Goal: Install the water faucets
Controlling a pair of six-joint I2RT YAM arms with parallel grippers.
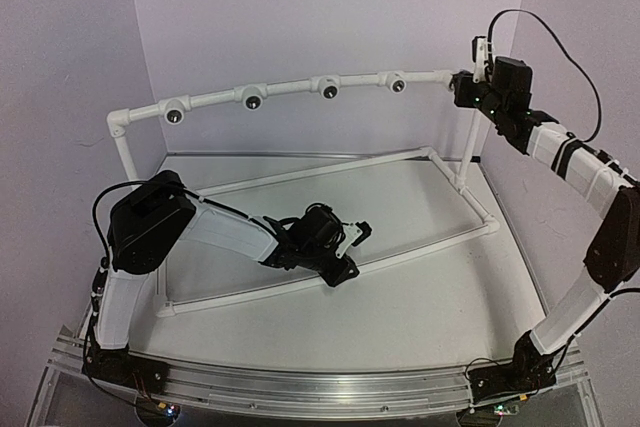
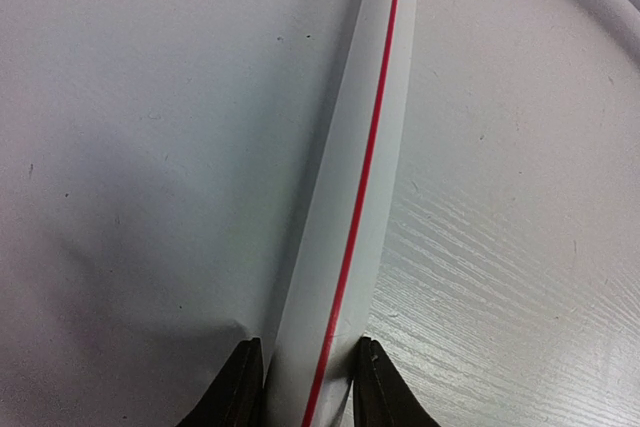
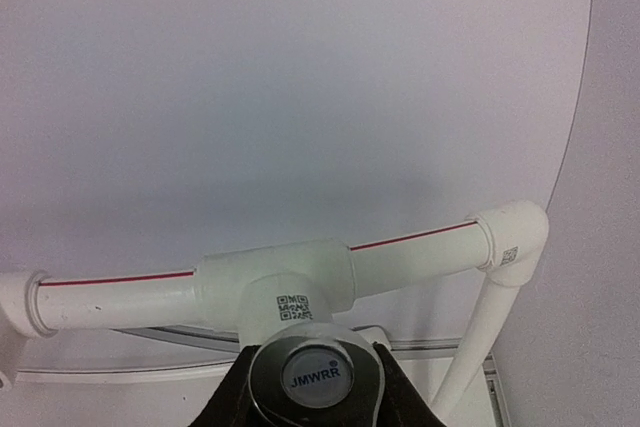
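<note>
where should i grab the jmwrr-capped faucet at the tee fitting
Grip the faucet by its round silver rim, one side each, coming straight at its capped face. It sits end-on before the tee fitting, so opposed fingers centre on the circle and can probably turn it. The right gripper holds it so.

The white plastic pipe (image 2: 340, 197) carries a thin red stripe. The shiny silver metal faucet (image 3: 315, 375) has a blue-grey face; the tabletop (image 2: 500, 297) is grained white.
</note>
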